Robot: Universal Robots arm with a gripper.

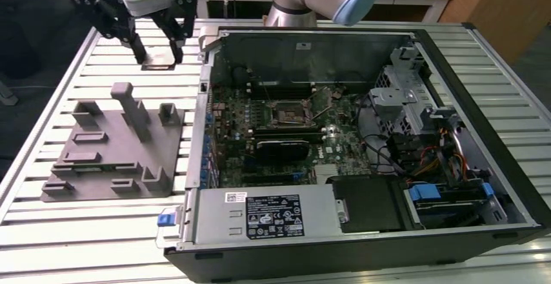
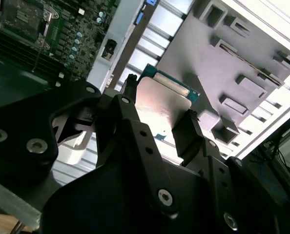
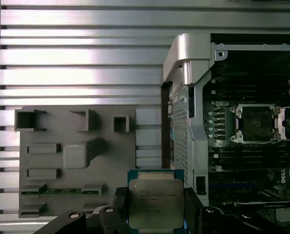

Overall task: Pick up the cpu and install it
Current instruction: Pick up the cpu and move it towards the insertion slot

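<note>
Cpu [image 3: 155,202] in claw [image 3: 156,208], edges partly hidden

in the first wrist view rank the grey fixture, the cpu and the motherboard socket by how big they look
1. grey fixture: clearly the largest.
2-3. cpu and motherboard socket: they look about alike, and the cpu is much nearer the camera, so I won't rank them.

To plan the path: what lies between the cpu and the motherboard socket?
The case's silver side wall, between cpu and socket in the first wrist view.
</note>
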